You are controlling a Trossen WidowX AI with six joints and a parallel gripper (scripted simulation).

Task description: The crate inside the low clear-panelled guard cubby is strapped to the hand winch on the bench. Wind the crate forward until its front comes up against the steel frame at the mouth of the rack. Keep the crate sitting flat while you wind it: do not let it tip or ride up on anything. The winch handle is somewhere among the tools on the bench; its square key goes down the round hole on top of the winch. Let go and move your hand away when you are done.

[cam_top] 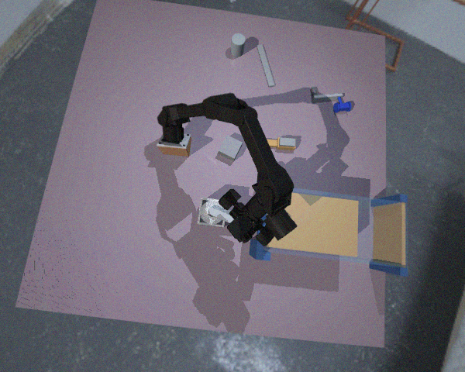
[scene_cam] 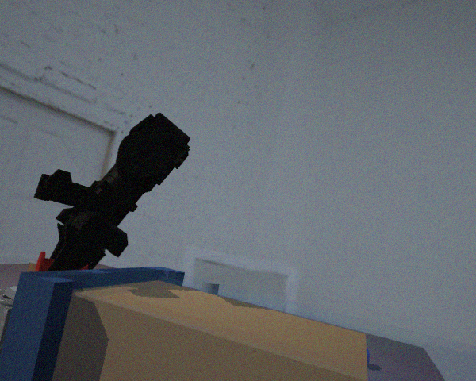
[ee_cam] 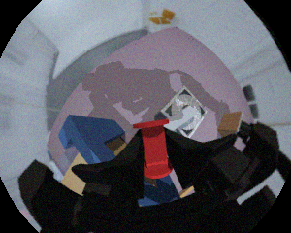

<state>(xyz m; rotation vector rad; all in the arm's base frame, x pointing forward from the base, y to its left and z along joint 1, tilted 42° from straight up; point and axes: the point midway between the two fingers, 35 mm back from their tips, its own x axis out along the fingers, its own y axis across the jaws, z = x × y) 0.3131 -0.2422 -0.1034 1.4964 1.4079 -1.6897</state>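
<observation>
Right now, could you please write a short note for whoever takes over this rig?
Gripper: shut on the red handle, beside the winch.
Crate: flat in the cubby, its front near the blue frame; whether they touch cannot be told.
Other tools lie untouched on the bench.
Done: handle found and gripped at the winch.
Left: confirm the crate meets the frame, wind more if needed, then let go and withdraw.
</observation>
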